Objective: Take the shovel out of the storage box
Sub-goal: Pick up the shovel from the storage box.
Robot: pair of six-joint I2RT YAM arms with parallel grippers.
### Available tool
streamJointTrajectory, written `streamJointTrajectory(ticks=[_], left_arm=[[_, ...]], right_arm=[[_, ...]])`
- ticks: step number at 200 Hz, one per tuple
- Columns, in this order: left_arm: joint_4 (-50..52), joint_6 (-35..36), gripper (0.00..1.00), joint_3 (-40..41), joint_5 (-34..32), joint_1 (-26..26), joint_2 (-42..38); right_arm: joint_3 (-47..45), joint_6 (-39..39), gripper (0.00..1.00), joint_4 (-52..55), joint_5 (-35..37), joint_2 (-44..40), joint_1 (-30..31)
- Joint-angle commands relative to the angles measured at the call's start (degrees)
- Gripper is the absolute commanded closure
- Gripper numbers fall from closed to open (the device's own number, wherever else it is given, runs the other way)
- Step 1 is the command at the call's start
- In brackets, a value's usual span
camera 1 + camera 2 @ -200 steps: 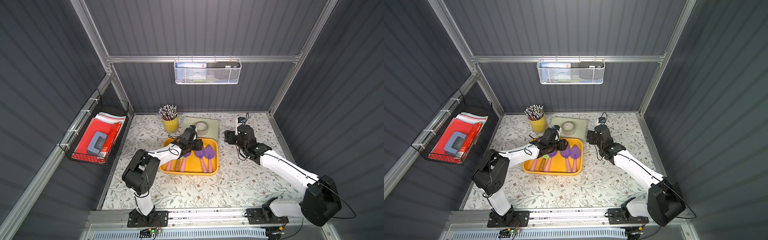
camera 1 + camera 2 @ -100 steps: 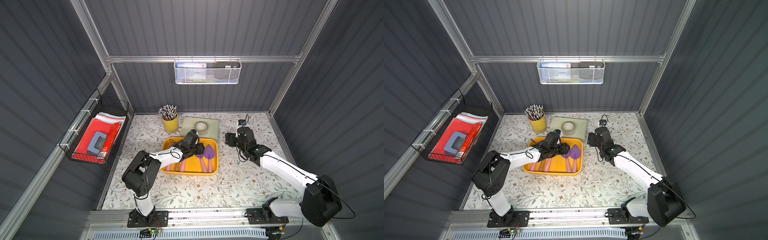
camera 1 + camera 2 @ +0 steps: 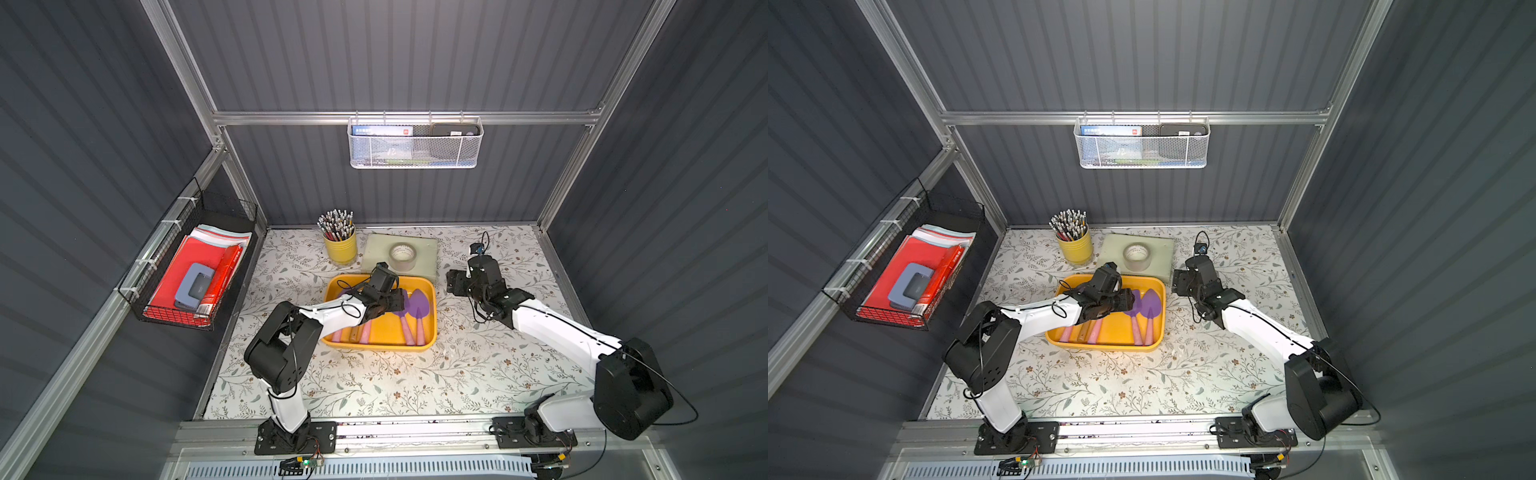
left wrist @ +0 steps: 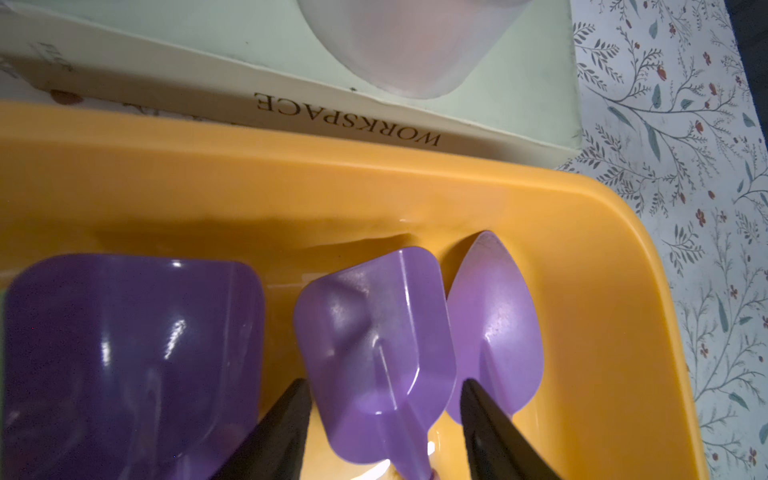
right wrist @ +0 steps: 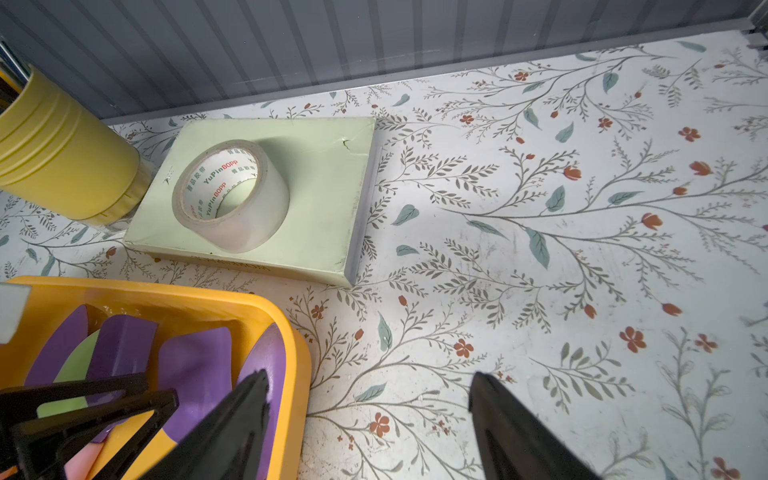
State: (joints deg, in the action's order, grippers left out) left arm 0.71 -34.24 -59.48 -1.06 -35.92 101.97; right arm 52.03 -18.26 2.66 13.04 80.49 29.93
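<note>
1. Both top views showed the yellow box [image 3: 386, 328] sitting flat on the floral table [image 3: 415, 382], roughly mid-table and a bit toward the left arm's side.
2. The shovel [image 4: 374, 345] (purple head, pink handle) lay inside the box. Its head pointed at the back wall and its handle ran back toward the robot.
3. It had neighbours in there. A bigger square scoop [image 4: 133, 353] lay on one side. A pointed trowel [image 4: 498, 324] lay on the other, right up against the shovel's head and nearest the box's right wall. More pink handles [image 3: 365, 330] poked out from under the left arm.
4. The left gripper [image 4: 384, 415] was down in the box with its jaws apart. It had one black finger [image 4: 286, 424] on each side of the shovel, about where the head narrows. It didn't look clamped to me. I honestly couldn't tell if the fingers were touching the plastic.
5. The right gripper [image 5: 370, 378] was spread wide with nothing between its jaws. It hung over bare table just beside the box's back right corner.
6. Just behind the box was a pale green book [image 3: 419, 249] with WORKSPACE on the spine and a thin strip of table in between. A tape roll [image 3: 402, 254] sat on top of the book. A yellow cup [image 3: 340, 251] full of pencils stood just beside the book, on its left.
7. A white mesh basket [image 3: 440, 149] hung on the back wall. A black wire basket [image 3: 228, 210] hung on the left wall, with red folders and something grey-blue in it.
</note>
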Motion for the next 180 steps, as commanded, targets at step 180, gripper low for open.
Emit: streamJointTrajectory(ticks=[180], left_arm=[[-4.5, 0.3, 0.48, -0.2, 0.9, -0.3, 7.1]], right_arm=[[0.9, -0.4, 0.20, 1.5, -2.3, 4.3, -0.2]])
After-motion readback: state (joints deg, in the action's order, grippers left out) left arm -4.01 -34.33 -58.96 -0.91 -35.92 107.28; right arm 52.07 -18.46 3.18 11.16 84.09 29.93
